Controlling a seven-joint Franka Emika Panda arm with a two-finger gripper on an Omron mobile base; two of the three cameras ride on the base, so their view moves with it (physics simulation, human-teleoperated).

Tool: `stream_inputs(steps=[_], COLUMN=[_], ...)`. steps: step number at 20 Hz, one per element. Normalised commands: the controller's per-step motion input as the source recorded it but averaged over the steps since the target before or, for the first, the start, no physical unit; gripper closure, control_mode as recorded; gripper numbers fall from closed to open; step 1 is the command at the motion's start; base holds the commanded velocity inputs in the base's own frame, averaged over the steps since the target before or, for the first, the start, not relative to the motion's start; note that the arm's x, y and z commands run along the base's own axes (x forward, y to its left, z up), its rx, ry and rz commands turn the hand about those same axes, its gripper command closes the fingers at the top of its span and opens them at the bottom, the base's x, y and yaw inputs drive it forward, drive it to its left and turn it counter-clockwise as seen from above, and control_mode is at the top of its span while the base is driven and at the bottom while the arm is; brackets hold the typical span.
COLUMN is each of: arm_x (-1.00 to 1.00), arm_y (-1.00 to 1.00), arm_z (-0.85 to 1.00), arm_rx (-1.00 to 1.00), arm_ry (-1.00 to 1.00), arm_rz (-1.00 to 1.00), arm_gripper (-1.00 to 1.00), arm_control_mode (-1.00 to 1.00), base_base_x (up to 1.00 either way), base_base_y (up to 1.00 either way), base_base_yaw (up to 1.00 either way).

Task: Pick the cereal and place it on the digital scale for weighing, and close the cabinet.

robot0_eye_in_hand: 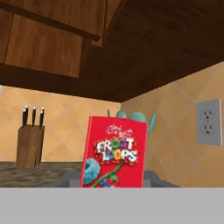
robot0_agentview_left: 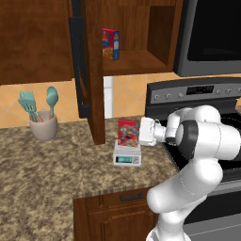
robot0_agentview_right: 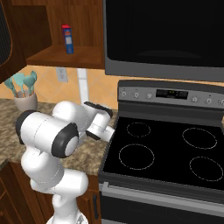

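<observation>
The cabinet (robot0_agentview_left: 141, 28) stands open, its door (robot0_agentview_left: 77, 61) swung out edge-on above the counter (robot0_agentview_left: 47, 174); closing it remains outstanding.

The cereal (robot0_agentview_left: 128, 132) stands upright on the digital scale (robot0_agentview_left: 127, 156), at the counter's right end beside the stove (robot0_agentview_left: 197, 94). The gripper (robot0_agentview_left: 141, 132) lies level against the box's right side with its fingers spread wide. The fingertips themselves are hidden, so whether they pinch the box or merely lie beside it cannot be told.

Handling, as a judgement: a thin cardboard carton, light and fairly stiff at the edges, but its broad faces would likely dent under hard pressure. It is tall on a narrow foot and about as wide as the scale's platform, so it would tip easily. The sound hold is across the narrow depth, at mid-height or lower, with modest force. Any release should be straight and slow.

Views compared:
- Left base view: gives the box, scale and hand together, plus the open door and a second box (robot0_agentview_left: 110, 44) on the shelf.
- Right base view: the arm covers the scale area; it offers the cooktop (robot0_agentview_right: 166, 153).
- Hand view: shows the carton's printed front (robot0_eye_in_hand: 114, 153) upright and centred, with a knife block (robot0_eye_in_hand: 29, 146) and a wall outlet (robot0_eye_in_hand: 208, 122) beyond.
</observation>
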Motion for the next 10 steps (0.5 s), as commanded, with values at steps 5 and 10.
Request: stream_inputs(steps=[5,10], arm_x=[0.00,0.00], arm_y=[0.18,-0.06], arm_z=[-0.09,-0.05], arm_rx=[-0.01,0.00], arm_ry=[-0.02,0.00], arm_rz=[0.00,0.00], arm_gripper=[-1.00,-1.00], arm_control_mode=[-1.00,-1.00], base_base_x=[0.00,0.00], base_base_y=[0.00,0.00], base_base_yaw=[0.00,0.00])
